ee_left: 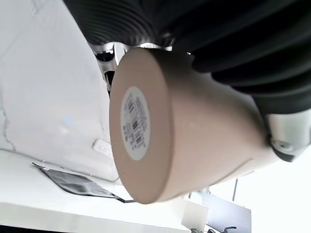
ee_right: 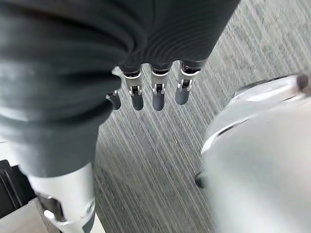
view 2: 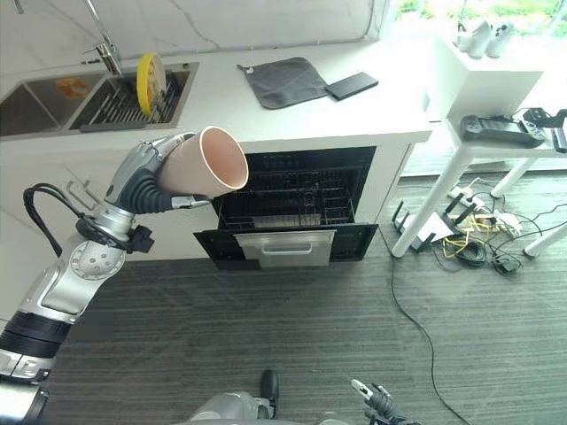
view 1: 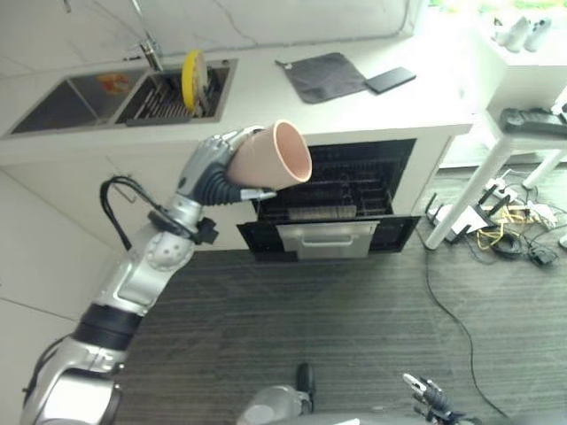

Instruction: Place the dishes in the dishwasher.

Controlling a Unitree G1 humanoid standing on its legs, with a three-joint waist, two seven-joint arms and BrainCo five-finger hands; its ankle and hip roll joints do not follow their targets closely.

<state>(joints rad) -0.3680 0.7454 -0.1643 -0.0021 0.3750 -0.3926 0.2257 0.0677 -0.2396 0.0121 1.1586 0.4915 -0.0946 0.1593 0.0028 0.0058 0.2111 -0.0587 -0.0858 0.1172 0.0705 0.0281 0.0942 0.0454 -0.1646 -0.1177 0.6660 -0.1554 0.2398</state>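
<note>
Above the dishwasher [view 1: 332, 199], left hand [view 1: 213, 168] grips cup [view 1: 270, 159].

Cup held before the open dishwasher

The left hand [view 2: 142, 173] grips a pink cup [view 2: 205, 163] tipped sideways, left of the open dishwasher [view 2: 297, 208]; a yellow plate [view 2: 147, 72] stands in the bench's sink rack [view 2: 133, 97].

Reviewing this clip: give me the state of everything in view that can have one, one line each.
left hand: shut on the cup, raised in front of the counter.
cup: held on its side, mouth toward the dishwasher side.
right hand: open, fingers straight, low above the floor.
dishwasher: door open, rack visible.
yellow plate: standing on edge in the sink rack.
grey cloth: lying flat on the counter.
</note>
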